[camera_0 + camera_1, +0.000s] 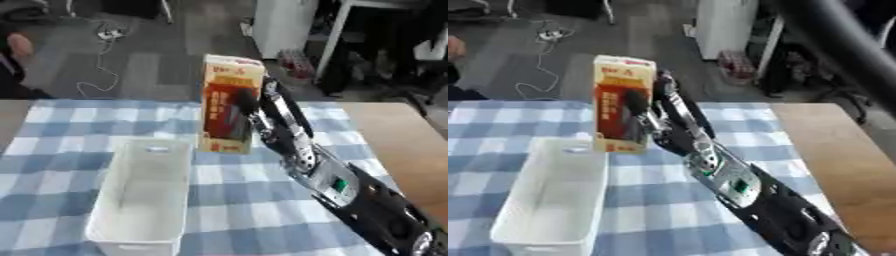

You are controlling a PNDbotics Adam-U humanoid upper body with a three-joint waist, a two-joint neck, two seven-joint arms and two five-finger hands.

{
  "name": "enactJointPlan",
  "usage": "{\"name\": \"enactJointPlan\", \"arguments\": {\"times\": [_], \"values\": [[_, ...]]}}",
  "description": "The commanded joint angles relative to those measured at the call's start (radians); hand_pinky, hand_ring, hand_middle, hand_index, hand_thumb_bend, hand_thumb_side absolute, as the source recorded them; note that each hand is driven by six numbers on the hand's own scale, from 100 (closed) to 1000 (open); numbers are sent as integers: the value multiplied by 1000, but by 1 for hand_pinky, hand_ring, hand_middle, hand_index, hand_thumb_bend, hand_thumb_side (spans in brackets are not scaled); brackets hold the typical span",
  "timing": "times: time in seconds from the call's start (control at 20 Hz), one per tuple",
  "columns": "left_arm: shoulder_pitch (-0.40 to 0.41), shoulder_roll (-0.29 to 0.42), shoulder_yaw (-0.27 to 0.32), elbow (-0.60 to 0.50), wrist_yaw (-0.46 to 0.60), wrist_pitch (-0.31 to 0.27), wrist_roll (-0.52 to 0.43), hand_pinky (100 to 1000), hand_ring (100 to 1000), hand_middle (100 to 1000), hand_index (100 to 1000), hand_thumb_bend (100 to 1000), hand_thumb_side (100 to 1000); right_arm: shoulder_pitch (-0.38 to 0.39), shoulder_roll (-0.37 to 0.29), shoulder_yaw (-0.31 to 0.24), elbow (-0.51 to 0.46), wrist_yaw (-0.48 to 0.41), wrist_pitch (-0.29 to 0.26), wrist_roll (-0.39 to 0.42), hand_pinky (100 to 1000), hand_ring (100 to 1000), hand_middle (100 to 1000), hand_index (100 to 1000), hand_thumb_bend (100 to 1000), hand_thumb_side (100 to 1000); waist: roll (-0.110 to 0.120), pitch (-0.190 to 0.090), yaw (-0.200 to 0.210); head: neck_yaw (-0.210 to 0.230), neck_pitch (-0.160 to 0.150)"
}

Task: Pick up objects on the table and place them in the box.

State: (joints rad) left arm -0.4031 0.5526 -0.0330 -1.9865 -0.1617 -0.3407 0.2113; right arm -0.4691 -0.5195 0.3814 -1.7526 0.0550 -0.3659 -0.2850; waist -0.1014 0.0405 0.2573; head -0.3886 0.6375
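Orange and cream, the tall carton [229, 105] is standing upright in the air to the right of the white box [144, 200]. The right hand [262, 112] is gripping it, thumb curling over the dark front panel and fingers wrapping behind, with the black and silver arm reaching in from the lower right. A blue and white checked cloth [236, 200] is covering the table, leaving a strip of bare wood [411, 145] showing on the right. The box is sitting lengthwise on the cloth, looking empty inside. Beyond the table, a white cable [101, 60] is trailing across the grey floor.
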Motion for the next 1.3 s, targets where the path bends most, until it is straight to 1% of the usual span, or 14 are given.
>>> {"name": "enactJointPlan", "arguments": {"times": [0.05, 0.35, 0.65, 0.7, 0.75, 0.8, 0.9, 1.3], "values": [[-29, 4, 3, -14, 25, 13, -14, 414, 463, 638, 763, 153, 914, -22, -9, -6, -13, -5, -2, 6, 100, 100, 100, 311, 100, 810, 3, -14, 9, -14, -10], [-54, 0, 1, -14, 55, 25, -35, 414, 463, 637, 763, 155, 914, -25, -10, -5, -20, -5, 0, 15, 100, 100, 100, 310, 100, 811, -5, -16, 29, -12, -21], [-81, -5, 5, -14, 77, 32, -43, 416, 464, 637, 763, 157, 913, -34, -9, -1, -21, -2, -1, 25, 100, 100, 100, 309, 100, 812, -12, -14, 47, -18, -38], [-86, -6, 5, -14, 80, 33, -44, 416, 463, 637, 763, 146, 925, -38, -10, -1, -21, -2, -1, 26, 100, 100, 100, 309, 100, 796, -14, -12, 51, -21, -45], [-90, -6, 5, -14, 82, 35, -46, 416, 463, 637, 763, 157, 913, -40, -11, 0, -21, -1, -1, 28, 100, 100, 100, 309, 100, 812, -16, -10, 53, -24, -52], [-96, -7, 5, -14, 84, 36, -48, 416, 463, 637, 763, 157, 913, -45, -13, 1, -22, 2, -2, 31, 100, 100, 100, 309, 100, 812, -20, -7, 57, -32, -69], [-106, -8, 6, -14, 87, 38, -50, 417, 464, 637, 763, 158, 913, -52, -16, 6, -23, 8, -4, 39, 100, 100, 100, 308, 100, 813, -25, -1, 63, -43, -85], [-147, -7, 2, -14, 100, 43, -65, 418, 465, 638, 763, 158, 914, -95, -33, 28, -31, 48, -21, 82, 100, 100, 100, 299, 100, 815, -47, 11, 87, -61, -98]]}}
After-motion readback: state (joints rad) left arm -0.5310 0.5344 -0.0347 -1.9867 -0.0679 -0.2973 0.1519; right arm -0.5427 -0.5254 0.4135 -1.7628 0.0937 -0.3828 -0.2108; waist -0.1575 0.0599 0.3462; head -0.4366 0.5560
